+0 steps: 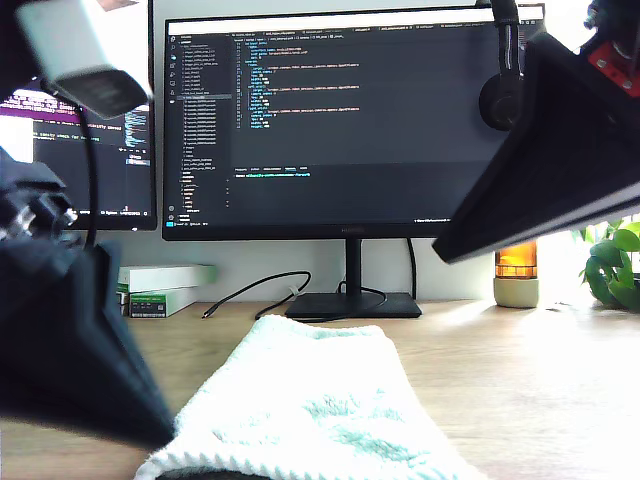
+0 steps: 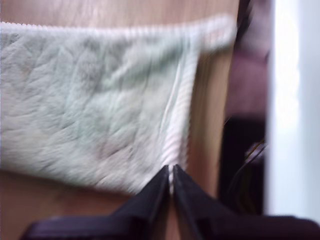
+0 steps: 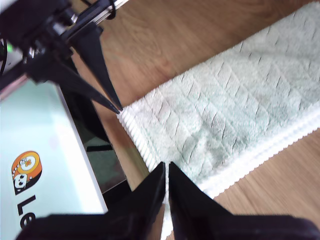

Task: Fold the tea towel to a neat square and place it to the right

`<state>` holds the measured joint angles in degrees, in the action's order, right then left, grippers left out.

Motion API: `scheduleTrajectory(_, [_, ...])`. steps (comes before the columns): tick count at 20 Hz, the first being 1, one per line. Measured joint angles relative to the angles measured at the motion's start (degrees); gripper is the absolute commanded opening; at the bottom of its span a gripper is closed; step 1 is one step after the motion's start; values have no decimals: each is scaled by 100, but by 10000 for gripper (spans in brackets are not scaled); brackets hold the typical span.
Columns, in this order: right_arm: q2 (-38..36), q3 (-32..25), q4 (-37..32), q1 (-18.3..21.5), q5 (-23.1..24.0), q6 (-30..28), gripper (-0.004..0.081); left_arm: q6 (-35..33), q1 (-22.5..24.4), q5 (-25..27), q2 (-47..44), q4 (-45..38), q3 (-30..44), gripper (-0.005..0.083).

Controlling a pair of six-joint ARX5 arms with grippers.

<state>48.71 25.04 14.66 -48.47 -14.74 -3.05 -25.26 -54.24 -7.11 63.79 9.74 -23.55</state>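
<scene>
Towel: our pale mint-green fluffy tea towel (image 1: 300, 410) lies on the wooden table (image 1: 520, 380), near, before the black monitor (image 1: 340, 120).
Wrist views only: my first gripper (image 2: 171, 175) clenched on its ribbed hem; my second gripper (image 3: 166, 172) likewise; another gripper (image 3: 117, 107) pinches a corner.
Exterior: dark arms blurred at both sides.

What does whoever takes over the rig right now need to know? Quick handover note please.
My first gripper: shut on the tea towel's ribbed hem at a corner.
My second gripper: shut on the hem at another corner; the first gripper's tips show pinching the neighbouring corner.
Tea towel: part of it lies on the wooden desk in front of the monitor, roughly centred in the exterior view; the two pinched corners are out of that view.
Done: both corners gripped.
Left: the rest of the folding into a square, then placing it aside.
</scene>
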Motion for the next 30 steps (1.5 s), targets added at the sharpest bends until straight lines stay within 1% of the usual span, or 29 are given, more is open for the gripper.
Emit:
scheduleTrajectory(4, [0,0,-59,0,0,0,-11,-461,-201,448,0,372,-365,256])
scheduleTrajectory(5, [0,0,-81,0,0,0,-11,-660,-297,612,0,426,-363,285])
scheduleTrajectory(6, [0,0,-90,0,0,0,-11,-811,-348,702,0,498,-363,296])
scheduleTrajectory(10, [0,0,-90,0,-9,0,-11,-1279,-358,754,0,828,-363,298])
scheduleTrajectory(11, [0,0,-92,0,-11,0,-11,-1290,-352,769,0,855,-363,298])
scheduleTrajectory(14, [0,0,-96,0,-11,0,-11,-1591,-354,767,0,866,-363,298])
scheduleTrajectory(18, [0,0,-101,0,-11,0,-11,-1711,-354,796,0,848,-363,298])
scheduleTrajectory(20, [0,0,-105,0,-11,11,-11,-2033,-354,811,20,824,-363,298])
scheduleTrajectory(22, [0,0,-105,0,-11,24,-11,-2135,-367,809,125,807,-363,298])
scheduleTrajectory(26, [0,0,-101,0,-13,96,-11,-2299,-463,811,509,457,-363,298])
scheduleTrajectory(28, [0,0,-7,0,-13,153,-11,-2334,-466,787,535,225,-361,298])
scheduleTrajectory(30, [0,0,46,0,-13,210,-11,-2430,-466,772,586,212,-361,298])
